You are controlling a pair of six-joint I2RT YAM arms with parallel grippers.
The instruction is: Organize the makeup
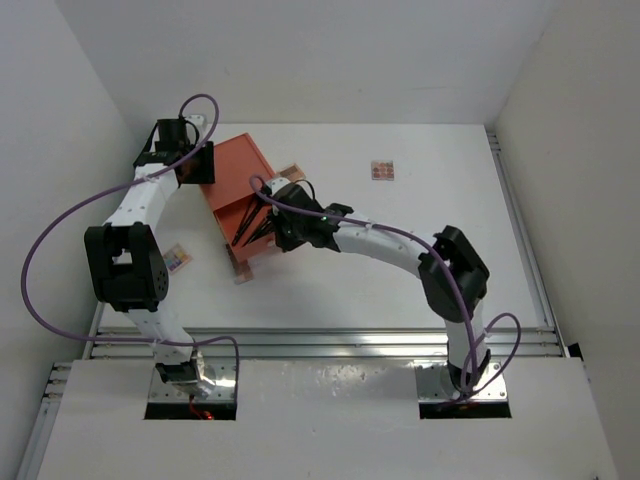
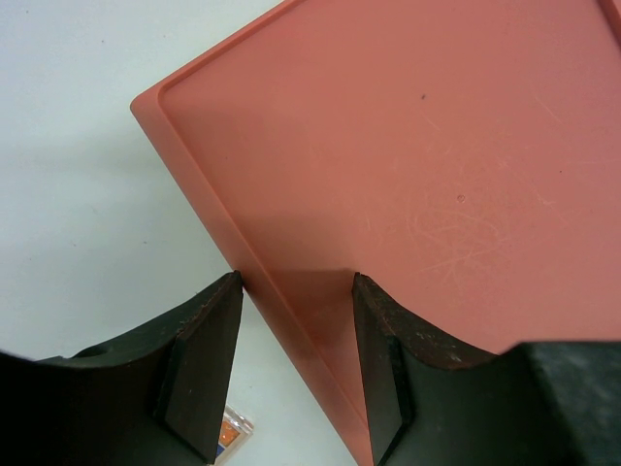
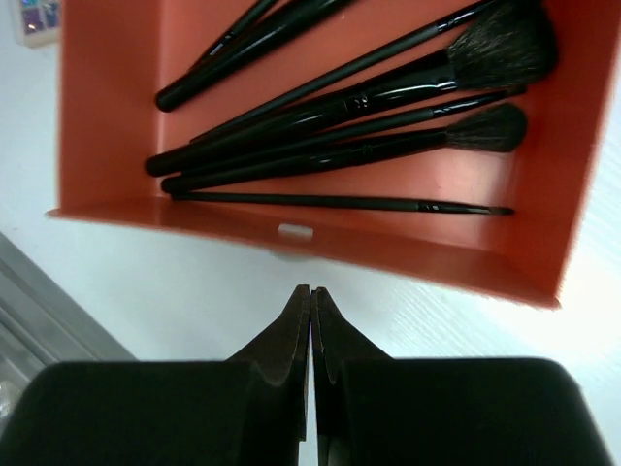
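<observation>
Your slim black brushes (image 3: 340, 107), two with fluffy dark heads, lie fanned inside the drawer (image 3: 437, 254) of the orange box (image 2: 437, 146). Your right pincer (image 3: 310, 296) is pressed together, empty, just outside the drawer front. Your left pincer (image 2: 296, 282) is spread across the box's top edge.

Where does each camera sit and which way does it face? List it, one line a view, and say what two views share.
Top: fixed above and behind, looking down on the table; the left arm and right arm show whole.
Left wrist: on the left arm, looking down on the top of the box; left hand open over its edge.
Right wrist: on the right arm, looking into the drawer of brushes; right hand shut.
Shared: top and right wrist both show the brushes.
</observation>
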